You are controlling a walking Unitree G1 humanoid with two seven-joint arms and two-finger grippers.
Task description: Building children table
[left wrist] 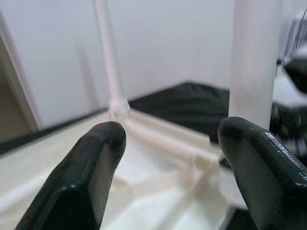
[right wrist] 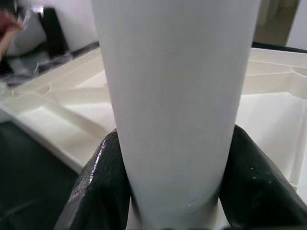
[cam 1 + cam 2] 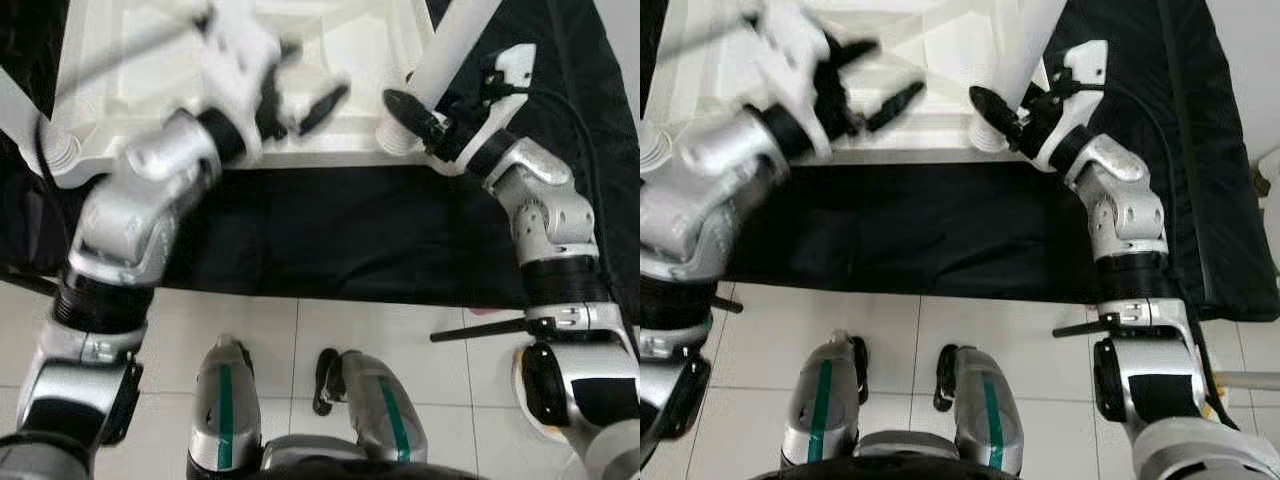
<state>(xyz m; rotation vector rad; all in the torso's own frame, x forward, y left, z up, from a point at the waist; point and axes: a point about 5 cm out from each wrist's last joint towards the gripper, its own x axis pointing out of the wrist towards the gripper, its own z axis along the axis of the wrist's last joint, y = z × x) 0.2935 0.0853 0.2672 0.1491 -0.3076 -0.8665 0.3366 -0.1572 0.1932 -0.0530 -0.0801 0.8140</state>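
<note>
A white children's tabletop (image 3: 330, 60) lies upside down on a black cloth (image 3: 330, 235), ribs showing. A white round leg (image 3: 455, 45) stands at its near right corner socket (image 3: 398, 135). My right gripper (image 3: 425, 115) is shut on this leg (image 2: 172, 96) low down, one finger (image 2: 103, 184) on each side. My left gripper (image 3: 300, 100) hovers open over the tabletop's near edge, blurred, with nothing between its fingers (image 1: 91, 172). Another leg (image 3: 20, 110) stands at the near left corner. In the left wrist view a far leg (image 1: 108, 57) and the near leg (image 1: 254, 57) rise upright.
White floor tiles (image 3: 300, 340) lie between the cloth and my feet (image 3: 325, 380). The black cloth runs on to the right past the tabletop (image 3: 1200, 150). A white wall (image 1: 182, 38) stands behind the table. A dark bag-like shape (image 2: 53, 31) sits far off.
</note>
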